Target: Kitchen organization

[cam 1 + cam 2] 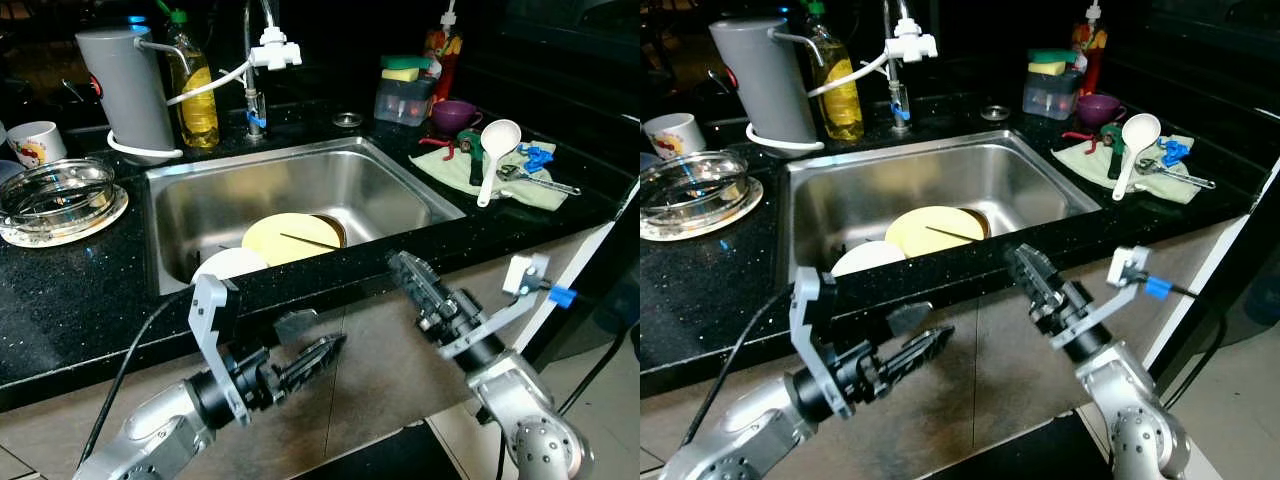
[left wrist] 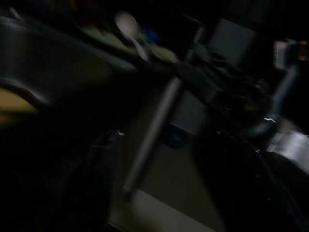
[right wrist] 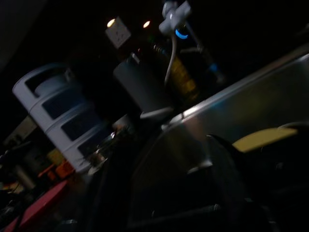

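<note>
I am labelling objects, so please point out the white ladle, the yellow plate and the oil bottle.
white ladle (image 1: 499, 136), left eye view, bowl.
yellow plate (image 1: 285, 238), left eye view, flat centre.
oil bottle (image 1: 198, 105), left eye view, yellow body.

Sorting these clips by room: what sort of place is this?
A home kitchen, most likely: a steel sink holding plates, a faucet over it, and an oil bottle on the dark counter.

A brushed steel sink (image 1: 400, 195) sits in a glossy speckled black stone counter (image 1: 70, 290), beside a clear glass bowl (image 1: 55, 190).

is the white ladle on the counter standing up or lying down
Lying down: the white ladle rests flat on the green cloth, bowl toward the wall.
</note>
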Available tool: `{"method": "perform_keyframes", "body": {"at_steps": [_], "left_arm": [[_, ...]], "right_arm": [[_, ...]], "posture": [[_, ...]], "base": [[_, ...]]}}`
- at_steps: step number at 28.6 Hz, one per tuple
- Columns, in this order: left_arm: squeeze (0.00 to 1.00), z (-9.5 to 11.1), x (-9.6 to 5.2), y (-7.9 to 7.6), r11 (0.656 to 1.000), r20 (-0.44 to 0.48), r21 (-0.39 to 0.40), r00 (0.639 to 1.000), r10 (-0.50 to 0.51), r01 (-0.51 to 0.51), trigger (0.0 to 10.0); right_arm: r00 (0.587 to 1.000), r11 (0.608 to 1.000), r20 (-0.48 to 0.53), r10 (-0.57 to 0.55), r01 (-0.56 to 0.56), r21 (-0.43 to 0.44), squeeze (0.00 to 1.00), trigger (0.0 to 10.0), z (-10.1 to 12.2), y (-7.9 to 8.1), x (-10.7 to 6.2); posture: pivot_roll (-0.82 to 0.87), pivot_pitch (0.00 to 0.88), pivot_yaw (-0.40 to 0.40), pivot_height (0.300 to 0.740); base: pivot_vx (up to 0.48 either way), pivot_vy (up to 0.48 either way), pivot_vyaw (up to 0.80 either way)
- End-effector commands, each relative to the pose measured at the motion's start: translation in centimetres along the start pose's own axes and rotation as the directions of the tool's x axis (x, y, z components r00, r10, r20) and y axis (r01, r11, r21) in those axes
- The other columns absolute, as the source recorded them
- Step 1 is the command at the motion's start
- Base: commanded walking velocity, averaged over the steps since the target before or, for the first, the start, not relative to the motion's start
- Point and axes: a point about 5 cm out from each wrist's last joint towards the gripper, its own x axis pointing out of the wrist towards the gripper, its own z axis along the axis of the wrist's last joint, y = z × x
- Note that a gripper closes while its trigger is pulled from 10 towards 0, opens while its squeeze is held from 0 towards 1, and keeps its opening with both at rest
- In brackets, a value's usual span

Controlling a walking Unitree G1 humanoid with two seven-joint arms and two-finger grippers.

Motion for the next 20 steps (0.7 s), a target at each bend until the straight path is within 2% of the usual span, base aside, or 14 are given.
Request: {"method": "perform_keyframes", "body": {"at_steps": [1, 2, 3, 6, 7, 9, 11, 12, 15, 16, 17, 18, 20], "left_arm": [[1.00, 2.4, 0.2, 2.6, 0.963, 0.128, 0.083, 0.961, 0.244, -0.256, 10.0], [1.00, 2.4, 0.2, 2.6, 0.963, 0.128, 0.083, 0.961, 0.244, -0.256, 10.0], [1.00, 3.0, 0.1, 3.3, 0.945, 0.160, 0.080, 0.940, 0.302, -0.318, 10.0], [1.00, 4.4, -0.6, 4.6, 0.864, 0.224, 0.139, 0.865, 0.449, -0.485, 10.0], [1.00, 4.4, -0.6, 4.6, 0.864, 0.224, 0.139, 0.865, 0.449, -0.485, 10.0], [1.00, 5.1, -1.1, 5.0, 0.812, 0.254, 0.170, 0.821, 0.511, -0.558, 10.0], [1.00, 5.6, -1.5, 5.3, 0.760, 0.281, 0.205, 0.781, 0.558, -0.616, 10.0], [1.00, 5.6, -1.5, 5.3, 0.760, 0.281, 0.205, 0.781, 0.558, -0.616, 10.0], [1.00, 6.1, -1.5, 5.5, 0.702, 0.313, 0.235, 0.736, 0.600, -0.672, 10.0], [0.70, 6.2, -1.4, 5.4, 0.693, 0.316, 0.251, 0.734, 0.602, -0.676, 10.0], [0.70, 6.3, -1.3, 5.4, 0.686, 0.317, 0.262, 0.732, 0.603, -0.678, 10.0], [0.00, 6.4, -1.1, 5.3, 0.691, 0.321, 0.263, 0.736, 0.596, -0.674, 10.0], [0.00, 6.6, -1.0, 5.2, 0.686, 0.329, 0.267, 0.733, 0.595, -0.677, 10.0]], "right_arm": [[0.997, 1.000, 0.079, 0.006, -0.006, 0.001, 1.00, 10.0, 1.4, 0.2, 1.6], [0.997, 1.000, 0.079, 0.006, -0.006, 0.001, 1.00, 10.0, 1.4, 0.2, 1.6], [0.996, 1.000, 0.087, 0.024, -0.024, -0.007, 1.00, 10.0, 1.8, 0.6, 2.0], [0.991, 0.994, 0.081, 0.105, -0.102, -0.030, 1.00, 10.0, 2.3, 2.0, 3.6], [0.991, 0.994, 0.081, 0.105, -0.102, -0.030, 1.00, 10.0, 2.3, 2.0, 3.6], [0.989, 0.990, 0.061, 0.134, -0.130, -0.057, 1.00, 10.0, 2.1, 2.6, 4.3], [0.991, 0.987, 0.039, 0.131, -0.127, -0.101, 1.00, 10.0, 1.8, 2.8, 5.1], [0.991, 0.987, 0.039, 0.131, -0.127, -0.101, 1.00, 10.0, 1.8, 2.8, 5.1], [0.998, 0.973, -0.043, 0.055, -0.063, -0.220, 1.00, 10.0, 0.7, 2.5, 6.2], [0.998, 0.970, -0.056, 0.043, -0.055, -0.237, 0.17, 10.0, 0.4, 2.4, 6.5], [0.997, 0.969, -0.061, 0.039, -0.053, -0.243, 0.17, 10.0, 0.2, 2.4, 6.6], [0.997, 0.963, -0.061, 0.055, -0.069, -0.260, 0.00, 10.0, 0.2, 2.7, 6.7], [0.995, 0.959, -0.066, 0.068, -0.084, -0.272, 0.00, 10.0, 0.0, 3.0, 7.0]], "posture": [[0.01, 0.000, -0.025, 0.740], [0.01, 0.000, -0.025, 0.740], [0.02, 0.000, -0.025, 0.740], [0.03, 0.000, -0.029, 0.740], [0.03, 0.000, -0.029, 0.740], [0.03, 0.000, -0.030, 0.740], [0.04, 0.000, -0.032, 0.740], [0.04, 0.000, -0.032, 0.740], [0.05, 0.000, -0.033, 0.740], [0.06, 0.000, -0.035, 0.740], [0.06, 0.000, -0.035, 0.740], [0.06, 0.000, -0.034, 0.740], [0.06, 0.000, -0.033, 0.740]], "base": [[0.000, 0.000, 0.00], [0.000, 0.000, 0.00], [0.000, 0.000, 0.00], [0.000, 0.000, 0.00], [0.000, 0.000, 0.00], [0.000, 0.000, 0.00], [0.000, 0.000, 0.00], [0.000, 0.000, 0.00], [0.000, 0.000, 0.00], [0.000, 0.000, 0.00], [0.000, 0.000, 0.00], [0.000, 0.000, 0.63], [0.000, 0.000, 0.80]]}}
